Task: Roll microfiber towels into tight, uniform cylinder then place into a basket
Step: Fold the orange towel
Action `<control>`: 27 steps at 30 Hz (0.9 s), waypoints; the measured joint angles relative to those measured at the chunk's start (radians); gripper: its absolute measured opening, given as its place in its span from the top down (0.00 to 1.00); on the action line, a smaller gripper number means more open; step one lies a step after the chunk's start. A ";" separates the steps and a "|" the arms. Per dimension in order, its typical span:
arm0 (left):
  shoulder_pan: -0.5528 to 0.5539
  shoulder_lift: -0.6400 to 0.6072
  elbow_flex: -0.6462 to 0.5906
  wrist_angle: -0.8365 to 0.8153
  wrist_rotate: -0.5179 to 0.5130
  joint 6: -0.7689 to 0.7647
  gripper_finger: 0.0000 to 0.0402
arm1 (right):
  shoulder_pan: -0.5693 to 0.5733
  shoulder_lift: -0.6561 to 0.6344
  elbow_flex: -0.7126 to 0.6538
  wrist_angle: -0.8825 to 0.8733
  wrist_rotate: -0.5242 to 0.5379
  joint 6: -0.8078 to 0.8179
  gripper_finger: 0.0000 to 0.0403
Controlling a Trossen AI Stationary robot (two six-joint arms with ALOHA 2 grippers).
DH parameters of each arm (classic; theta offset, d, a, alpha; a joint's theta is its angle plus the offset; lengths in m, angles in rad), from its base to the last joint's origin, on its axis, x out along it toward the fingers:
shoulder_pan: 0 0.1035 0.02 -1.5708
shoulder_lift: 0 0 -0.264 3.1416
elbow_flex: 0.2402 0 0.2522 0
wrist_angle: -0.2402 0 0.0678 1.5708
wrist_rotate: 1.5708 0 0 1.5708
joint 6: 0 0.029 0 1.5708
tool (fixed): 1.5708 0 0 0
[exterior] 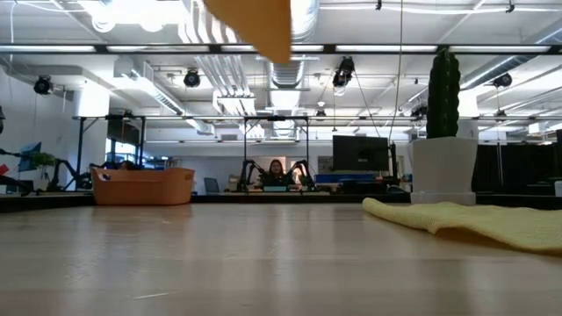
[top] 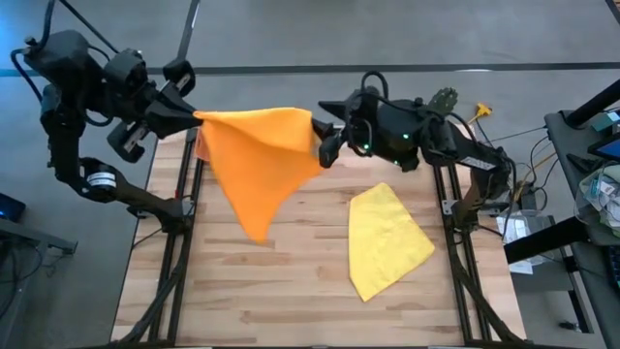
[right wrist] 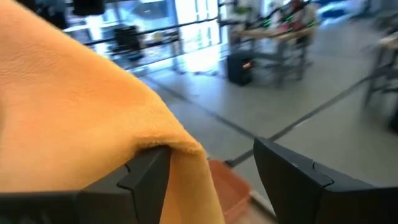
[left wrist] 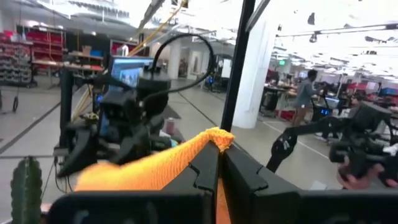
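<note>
Holding the bright orange square microfiber towel (top: 260, 160) up in the air, the two arms stretch its top edge between them above the far part of the pale wooden desk (top: 291, 291). The left gripper (top: 197, 118) has its jaws pinched tight on one upper corner; the left wrist view shows the cloth's edge squeezed between the dark fingers (left wrist: 205, 171). The right gripper (top: 325, 136) sits at the other upper corner with its jaws standing wide: in the right wrist view the cloth passes down between the two fingers, and the gripper holds it there. The rest of the orange towel hangs down in a loose point, off the desk.

The bright yellow microfiber towel (top: 387, 240) lies flat and unrolled on the desk's right side, apart from both arms. The shallow red-orange plastic basket (exterior: 142, 186) stands at the far left of the desk, seen in the low view, and nothing shows above its rim.

By my reading the task is barely begun: neither towel is rolled, and both rolling and placing remain for each.
</note>
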State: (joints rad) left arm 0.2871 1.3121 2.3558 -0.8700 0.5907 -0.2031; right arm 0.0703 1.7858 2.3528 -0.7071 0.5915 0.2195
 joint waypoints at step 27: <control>0.000 0.067 -0.001 -0.020 -0.209 0.184 1.00 | -0.042 0.084 -0.003 -0.255 0.066 0.036 0.44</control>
State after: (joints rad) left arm 0.2874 1.3796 2.3551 -0.8896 0.3813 -0.0192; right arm 0.0281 1.8695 2.3493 -0.9622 0.6579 0.2552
